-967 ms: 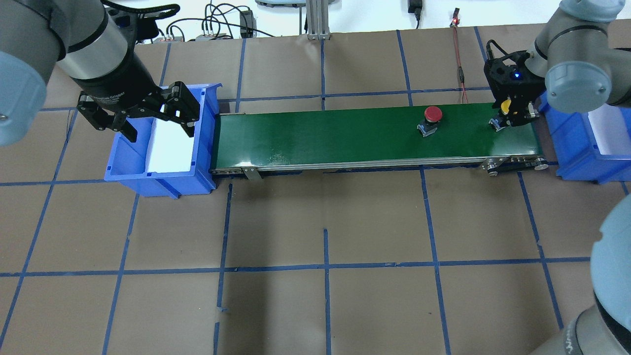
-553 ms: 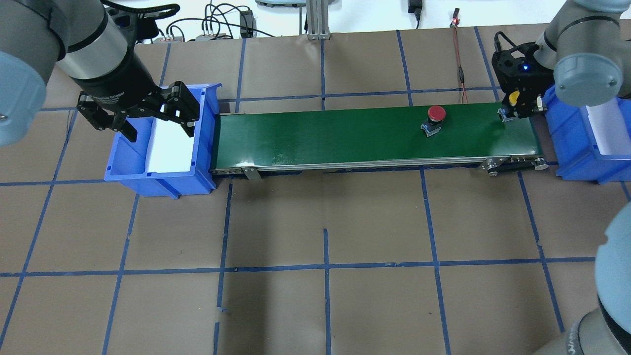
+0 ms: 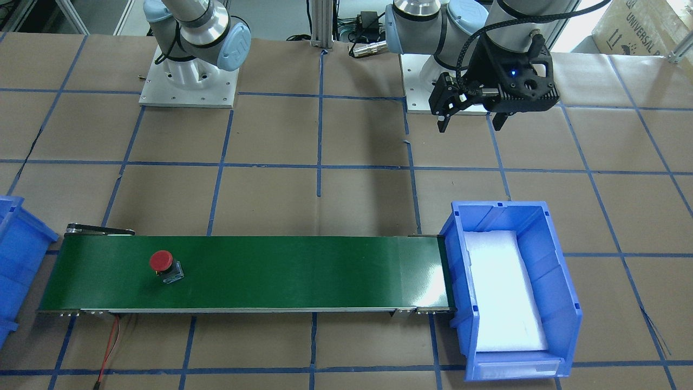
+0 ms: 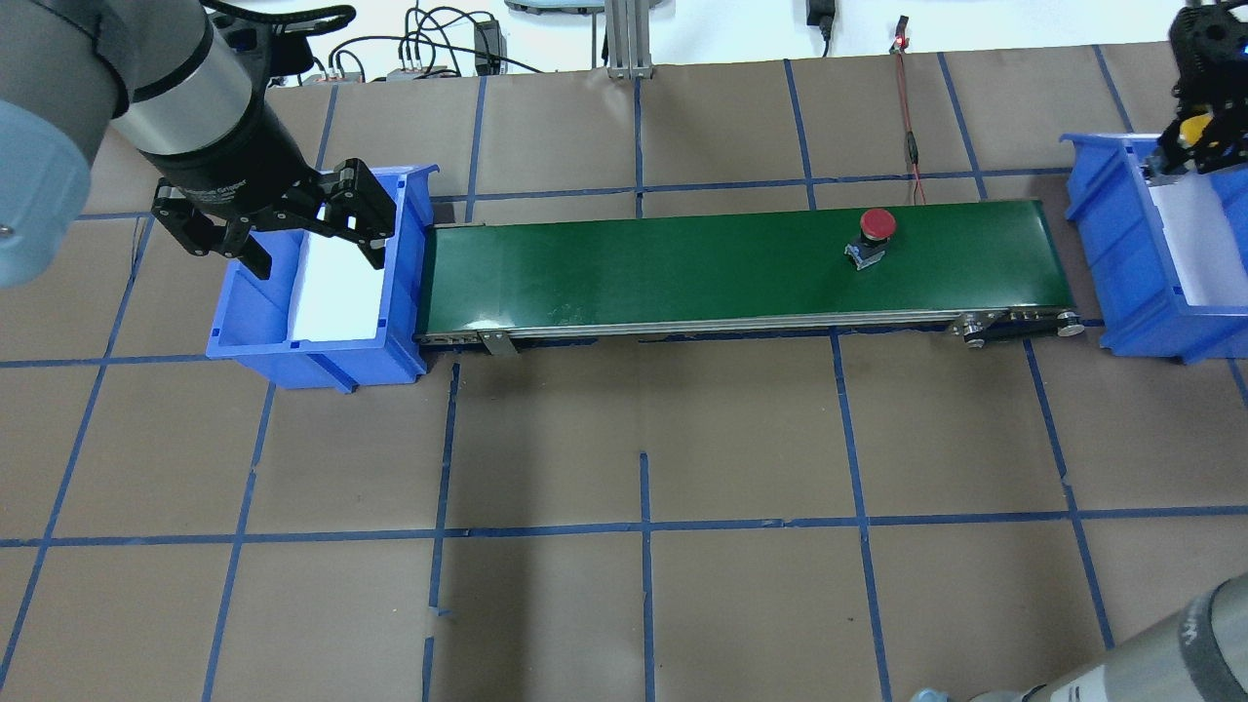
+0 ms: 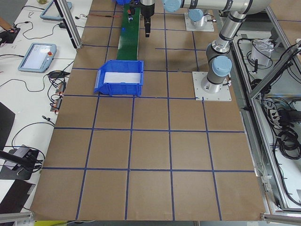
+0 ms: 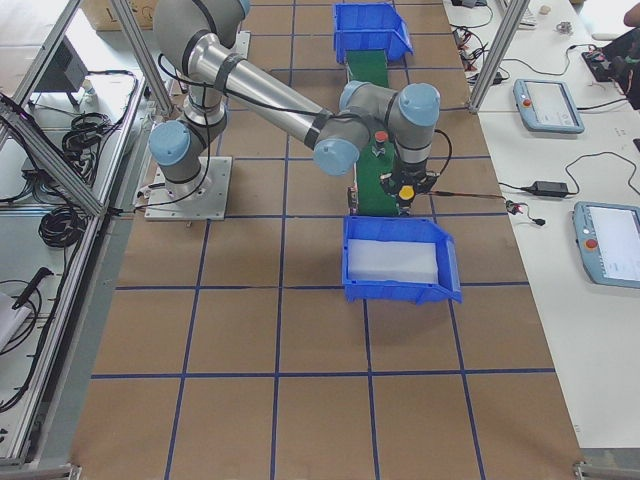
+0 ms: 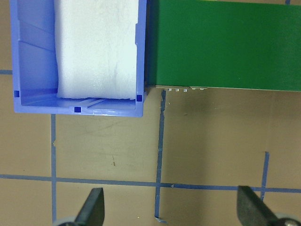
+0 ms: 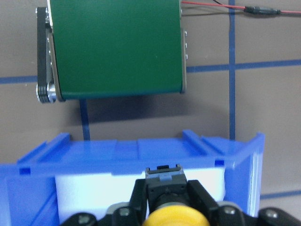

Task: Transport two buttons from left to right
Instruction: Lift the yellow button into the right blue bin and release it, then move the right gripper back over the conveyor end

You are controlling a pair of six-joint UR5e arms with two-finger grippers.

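Note:
The yellow button is held in my right gripper, which is shut on its black base over the right blue bin. In the right wrist view the yellow cap hangs over that bin's white foam pad, just inside its rim. The red button stands upright on the green conveyor belt, right of its middle; the front view shows the red button too. My left gripper hovers open and holding nothing above the table beside the left blue bin.
A red wire runs from the back edge to the belt. Cables and an aluminium post stand behind the table. The left bin holds only a white foam pad. Brown paper with blue tape lines covers the table.
My right gripper has lifted the yellow button off the belt's right end and carried it right, over the right bin. The red button has travelled a little right along the belt. The left arm stayed still.

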